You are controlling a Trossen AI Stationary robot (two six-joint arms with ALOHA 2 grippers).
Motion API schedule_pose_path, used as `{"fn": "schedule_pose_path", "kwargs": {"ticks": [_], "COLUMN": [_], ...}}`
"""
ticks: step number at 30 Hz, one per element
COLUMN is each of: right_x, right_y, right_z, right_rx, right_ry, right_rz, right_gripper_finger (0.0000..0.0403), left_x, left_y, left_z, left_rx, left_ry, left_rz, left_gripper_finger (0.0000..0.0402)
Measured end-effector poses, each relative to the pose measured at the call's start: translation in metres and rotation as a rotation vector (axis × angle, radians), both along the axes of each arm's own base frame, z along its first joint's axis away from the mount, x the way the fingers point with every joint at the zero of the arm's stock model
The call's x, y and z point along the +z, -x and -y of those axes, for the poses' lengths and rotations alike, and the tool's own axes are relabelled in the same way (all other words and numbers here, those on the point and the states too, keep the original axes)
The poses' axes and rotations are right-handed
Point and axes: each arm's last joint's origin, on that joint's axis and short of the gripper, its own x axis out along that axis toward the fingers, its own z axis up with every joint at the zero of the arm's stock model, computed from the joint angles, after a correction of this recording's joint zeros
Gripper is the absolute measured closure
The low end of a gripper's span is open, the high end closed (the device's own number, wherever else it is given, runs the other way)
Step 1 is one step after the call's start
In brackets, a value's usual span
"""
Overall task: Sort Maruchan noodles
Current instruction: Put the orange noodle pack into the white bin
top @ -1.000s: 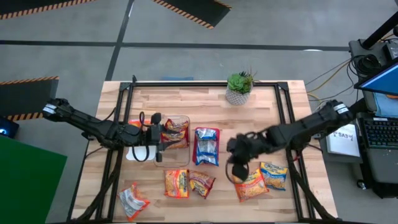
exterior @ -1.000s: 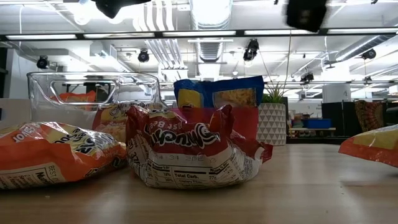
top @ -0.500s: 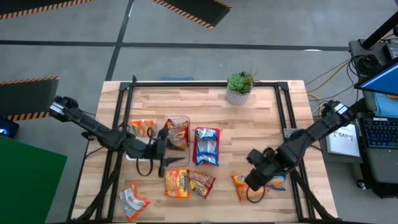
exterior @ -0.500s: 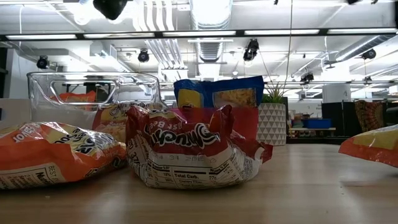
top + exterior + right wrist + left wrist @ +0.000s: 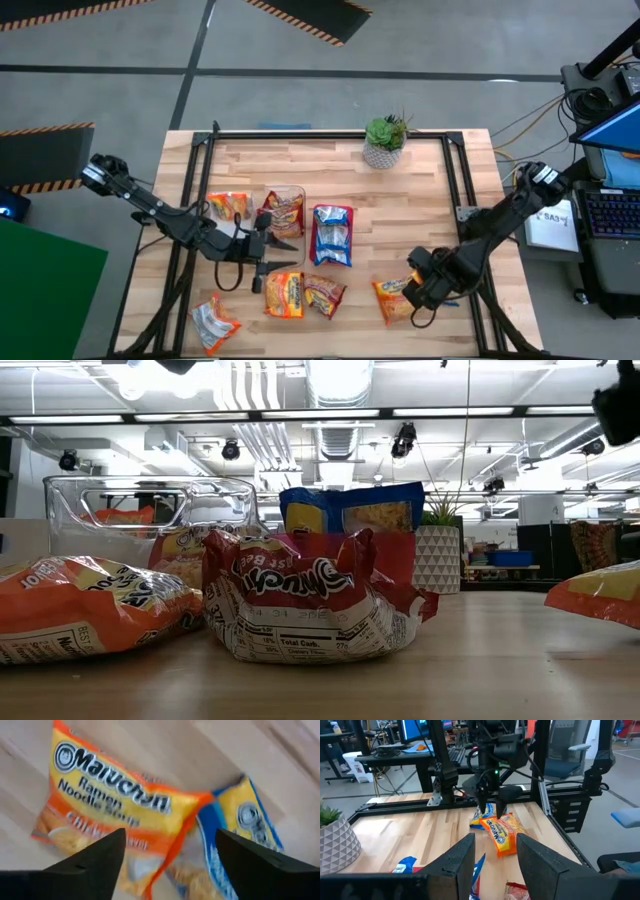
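Several Maruchan noodle packets lie flat on the wooden table. My right gripper hangs open, pointing down, just above an orange packet and a blue-and-yellow packet beside it, near the front right; it touches neither. My left gripper points level toward the table's right, open, with nothing between its fingers, in front of the clear bin, which holds a red packet. A blue packet lies mid-table; an orange packet and a red one lie near the front.
A potted plant stands at the far edge. Another orange packet lies left of the bin, and a red-and-white packet at the front left corner. Black frame rails run along both table sides. Bare wood lies between plant and packets.
My right gripper has swung toward the table's near right corner and come down over the orange and blue-and-yellow packets, rolling its wrist as it went. My left gripper has drifted toward the near edge, away from the clear bin. No packet has moved.
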Motion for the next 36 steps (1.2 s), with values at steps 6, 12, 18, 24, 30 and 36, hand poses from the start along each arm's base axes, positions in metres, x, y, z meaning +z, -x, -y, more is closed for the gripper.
{"fn": "schedule_pose_path", "kwargs": {"ticks": [6,12,18,24,30,36], "right_x": [-0.03,-0.044,-0.049,-0.048,-0.039,-0.021], "right_y": [0.0,-0.001,-0.003,-0.008,-0.009,-0.006], "right_z": [0.001,0.008,0.012,0.019,0.024,0.031], "right_rx": [0.082,0.072,0.007,-0.075,-0.057,-0.033], "right_ry": [-0.036,0.069,0.092,0.121,0.185,0.292], "right_rz": [0.123,0.273,0.342,0.38,0.457,0.581], "right_gripper_finger": [0.0077,0.0087,0.0148,0.0253,0.0379,0.0394], "left_x": [0.0,0.002,0.007,0.009,0.011,0.011], "left_y": [0.0,0.0,-0.001,-0.002,-0.002,-0.002], "left_z": [0.0,0.0,0.0,0.0,0.0,0.0], "left_rx": [0.0,-0.001,-0.004,0.004,0.022,0.023], "left_ry": [-0.003,-0.009,-0.014,-0.009,-0.006,-0.002], "left_rz": [0.0,0.018,0.065,0.084,0.107,0.114], "left_gripper_finger": [0.0275,0.0275,0.0275,0.0275,0.0275,0.0275]}}
